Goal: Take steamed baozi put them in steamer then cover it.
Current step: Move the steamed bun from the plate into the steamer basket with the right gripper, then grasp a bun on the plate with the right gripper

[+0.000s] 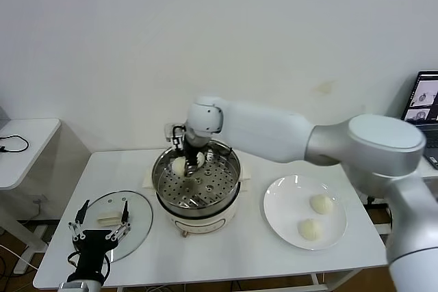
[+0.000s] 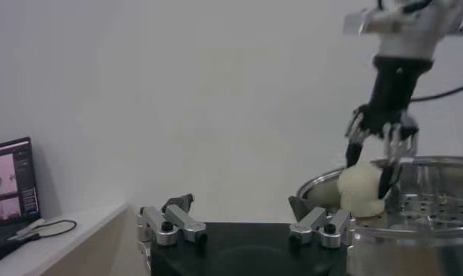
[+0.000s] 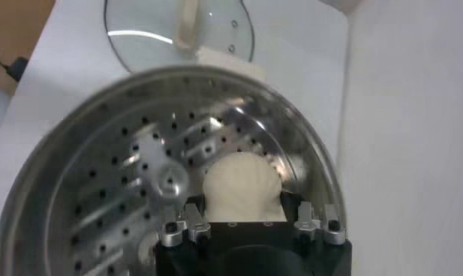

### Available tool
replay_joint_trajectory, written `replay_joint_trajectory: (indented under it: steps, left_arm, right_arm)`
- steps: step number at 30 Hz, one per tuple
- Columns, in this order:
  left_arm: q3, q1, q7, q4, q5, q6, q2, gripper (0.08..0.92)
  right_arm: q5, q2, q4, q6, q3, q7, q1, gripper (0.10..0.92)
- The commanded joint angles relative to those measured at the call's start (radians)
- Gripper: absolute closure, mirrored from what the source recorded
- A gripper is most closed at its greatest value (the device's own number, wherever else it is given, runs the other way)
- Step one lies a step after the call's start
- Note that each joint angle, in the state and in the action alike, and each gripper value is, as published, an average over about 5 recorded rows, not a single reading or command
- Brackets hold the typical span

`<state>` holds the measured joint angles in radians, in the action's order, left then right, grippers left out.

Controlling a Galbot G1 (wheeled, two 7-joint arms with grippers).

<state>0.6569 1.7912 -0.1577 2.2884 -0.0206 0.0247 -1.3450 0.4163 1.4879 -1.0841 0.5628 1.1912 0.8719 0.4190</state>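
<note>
Steel steamer (image 1: 197,189) sits mid-table; my right gripper (image 1: 187,161) reaches inside it, fingers closed around one baozi (image 1: 180,165) on the perforated tray. My left gripper (image 1: 101,230) hangs spread wide over the glass cover (image 1: 137,210).

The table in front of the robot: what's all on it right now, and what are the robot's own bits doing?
Round cream-white steamed baozi: four in view. Two lie apart on the plate; two are in the steamer, one of them in the right pincer.
Shiny round steel steamer with perforated tray, on a white base: one, table centre.
Clear round glass cover with cream bar handle: one, flat on the table, left of the steamer.
Flat round white plate: one, right of the steamer.
White table: one.
Laptop: one, dark, far right edge.
Right pincer: inside the steamer, closed on a baozi.
Left pincer: open, over the near edge of the cover.
</note>
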Motion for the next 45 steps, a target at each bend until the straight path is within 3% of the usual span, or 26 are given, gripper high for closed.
replay_joint_trajectory:
  steps: [1,7,15,20,26,32,45]
  left_arm:
    - [0.001,0.0,0.0,0.0,-0.001,0.0,0.0,0.177]
    - [-0.003,0.0,0.0,0.002,0.0,0.0,-0.002,0.177]
    - [-0.005,0.0,0.0,0.005,0.0,0.0,-0.002,0.177]
    - [-0.006,-0.001,0.0,0.008,0.0,0.001,-0.001,0.177]
    - [-0.016,-0.01,0.001,0.013,0.001,0.008,0.003,0.177]
    - [-0.034,-0.013,0.002,0.007,0.005,0.011,0.007,0.177]
    - [-0.079,-0.024,0.003,-0.04,0.038,0.009,0.006,0.177]
  right_arm:
    - [-0.015,0.09,0.073,0.013,0.001,-0.004,-0.044,0.392]
    - [-0.044,0.089,0.089,0.012,0.008,-0.004,-0.059,0.384]
    - [-0.042,0.066,0.065,0.004,-0.01,0.009,-0.031,0.219]
    - [-0.038,-0.016,-0.016,-0.03,-0.024,0.076,0.079,0.203]
    - [-0.058,-0.202,-0.163,-0.124,0.005,0.207,0.219,0.202]
    - [-0.095,-0.491,-0.363,-0.178,0.038,0.253,0.273,0.203]
    - [-0.286,-1.013,-0.608,-0.212,-0.096,0.261,0.01,0.203]
